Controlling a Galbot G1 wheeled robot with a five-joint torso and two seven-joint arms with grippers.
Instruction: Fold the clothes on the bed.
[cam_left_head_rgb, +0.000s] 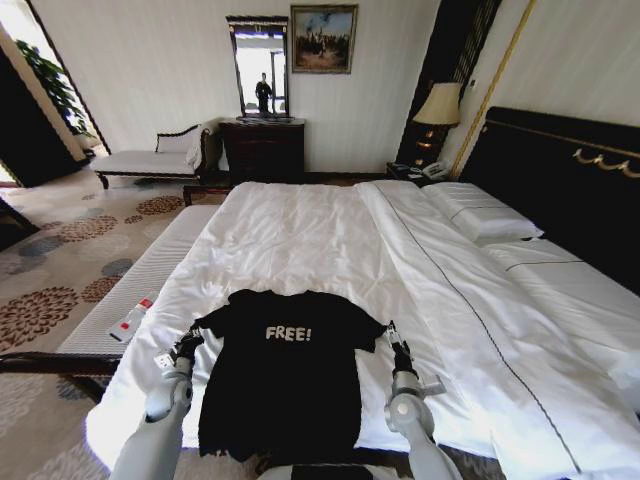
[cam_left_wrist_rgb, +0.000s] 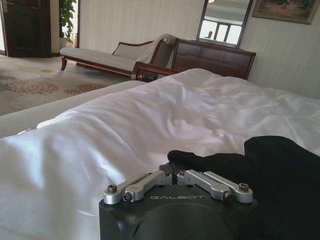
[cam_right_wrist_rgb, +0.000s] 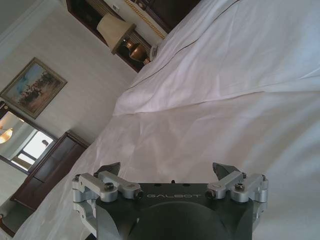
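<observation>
Pinching the left sleeve, the left gripper (cam_left_wrist_rgb: 176, 175) is closed on the black T-shirt (cam_left_head_rgb: 285, 375), the right gripper (cam_left_head_rgb: 393, 335) spread beside the other sleeve; it lies flat, seemingly unfolded, on the bed (cam_left_head_rgb: 300, 230).

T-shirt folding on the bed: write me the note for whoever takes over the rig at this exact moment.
Left gripper: shut on the left sleeve of the black T-shirt.
Right gripper: open, at the shirt's right sleeve, gripping nothing; the right wrist view has white duvet between its fingers.
Things: the shirt lies flat, lettering up, at the foot end of the bed, its hem near the edge closest to the robot.
Done: shirt laid out, left sleeve gripped.
Left: right sleeve not gripped; no fold is visible, so the whole fold remains.
</observation>
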